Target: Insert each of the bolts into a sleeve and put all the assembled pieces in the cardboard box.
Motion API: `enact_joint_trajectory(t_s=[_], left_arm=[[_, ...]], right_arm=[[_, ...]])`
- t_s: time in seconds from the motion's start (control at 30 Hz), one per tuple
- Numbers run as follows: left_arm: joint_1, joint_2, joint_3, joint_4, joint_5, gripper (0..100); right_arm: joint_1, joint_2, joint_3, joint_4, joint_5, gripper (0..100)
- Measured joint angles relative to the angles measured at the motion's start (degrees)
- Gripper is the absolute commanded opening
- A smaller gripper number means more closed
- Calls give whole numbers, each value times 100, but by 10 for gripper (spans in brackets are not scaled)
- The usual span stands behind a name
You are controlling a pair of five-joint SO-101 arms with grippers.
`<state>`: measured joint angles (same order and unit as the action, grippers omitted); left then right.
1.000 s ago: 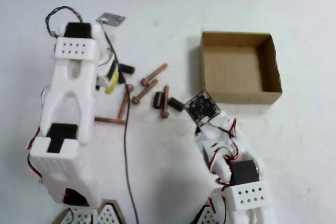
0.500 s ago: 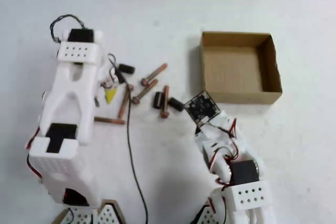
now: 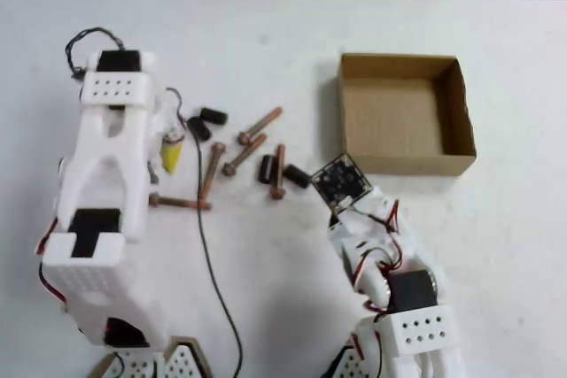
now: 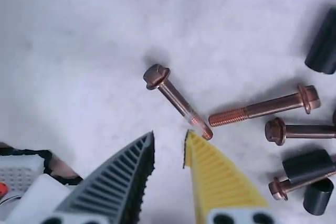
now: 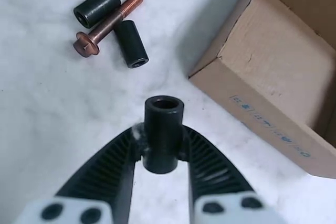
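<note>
Right pincer [image 5: 161,139] clamped on smooth black cylindrical sleeve [image 5: 164,109]; brown cardboard box [image 5: 247,103] with unreadable blue print just beside. Left pincer [image 4: 169,142] ribbed, apart, threaded copper flange bolt [image 4: 176,99] just ahead.

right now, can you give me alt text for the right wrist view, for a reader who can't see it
The right gripper clamps a black sleeve between its fingers, hollow end visible, above a white table. Beyond it a copper bolt lies between two more black sleeves, with an open cardboard box close by.
</note>
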<state>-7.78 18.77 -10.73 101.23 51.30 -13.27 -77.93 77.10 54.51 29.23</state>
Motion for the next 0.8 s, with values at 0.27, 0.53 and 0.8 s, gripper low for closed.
enact_joint_trajectory(t_s=[0.27,0.53,0.8], left_arm=[[-18,0,0,0,149,128],[-18,0,615,-88,1020,128],[53,0,1178,-615,1037,128]], right_arm=[[9,0,0,0,0,16],[0,0,0,0,0,16],[0,0,0,0,0,16]])
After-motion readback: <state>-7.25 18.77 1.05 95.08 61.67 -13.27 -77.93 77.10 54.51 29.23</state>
